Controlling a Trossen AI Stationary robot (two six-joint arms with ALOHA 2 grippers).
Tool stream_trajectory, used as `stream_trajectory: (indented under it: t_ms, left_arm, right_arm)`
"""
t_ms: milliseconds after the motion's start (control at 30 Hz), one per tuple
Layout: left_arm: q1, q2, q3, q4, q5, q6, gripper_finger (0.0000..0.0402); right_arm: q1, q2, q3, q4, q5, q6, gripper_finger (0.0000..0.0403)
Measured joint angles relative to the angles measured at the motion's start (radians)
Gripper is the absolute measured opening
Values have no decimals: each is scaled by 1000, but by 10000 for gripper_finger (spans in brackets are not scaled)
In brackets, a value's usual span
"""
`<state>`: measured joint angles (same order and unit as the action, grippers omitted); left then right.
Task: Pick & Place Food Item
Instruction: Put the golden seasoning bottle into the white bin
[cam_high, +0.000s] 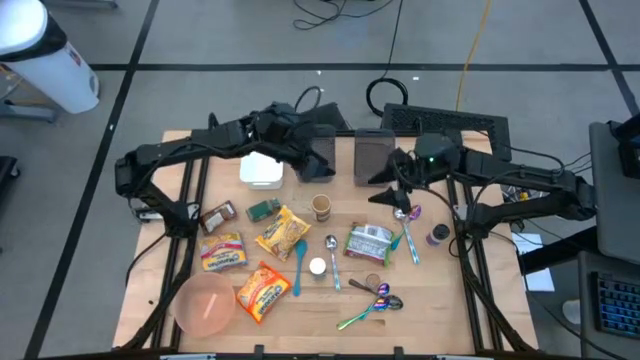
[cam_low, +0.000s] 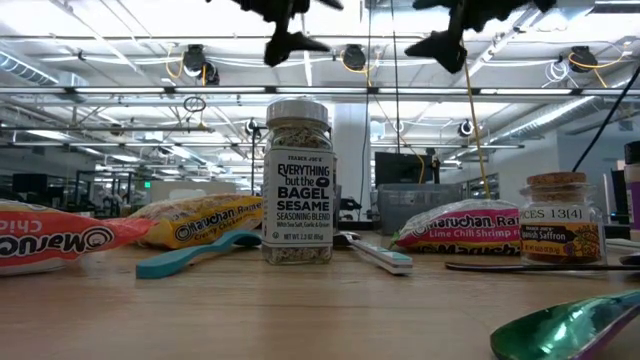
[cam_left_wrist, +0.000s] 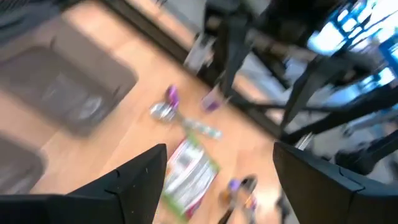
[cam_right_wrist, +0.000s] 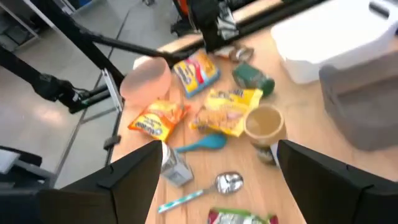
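Two grippers, left (cam_high: 322, 160) and right (cam_high: 385, 190), hang empty, jaws apart, upper center; your table (cam_high: 440, 290) stays bare along its right edge.

A light wooden table (cam_high: 440, 300) carried a pink plastic bowl (cam_high: 205, 303) at its near left, yellow and orange ramen packets (cam_high: 263, 291) beside it, a white plastic box (cam_high: 262, 170) far left, and a green pouch (cam_high: 368, 243) right of centre.
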<state>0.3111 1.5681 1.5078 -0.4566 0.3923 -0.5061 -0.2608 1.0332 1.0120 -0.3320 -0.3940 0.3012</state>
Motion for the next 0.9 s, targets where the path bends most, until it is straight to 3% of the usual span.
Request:
stream_trajectory:
  t_ms: [100,300,567,733,900]
  left_arm:
    - [1,-1,-1,-118,-2,40,291]
    - [-19,-4,-1,-278,-69,110,279]
    - [-115,-4,-1,-313,-336,312,273]
    - [-191,13,-1,-353,-443,445,273]
    - [-223,46,0,-343,-450,474,273]
  right_arm:
    - [2,1,-59,58,-2,26,313]
    - [1,1,-247,389,-4,186,313]
    - [1,1,-460,730,-2,327,313]
    - [1,-7,-485,785,-1,353,313]
    - [1,-13,-485,870,28,330,313]
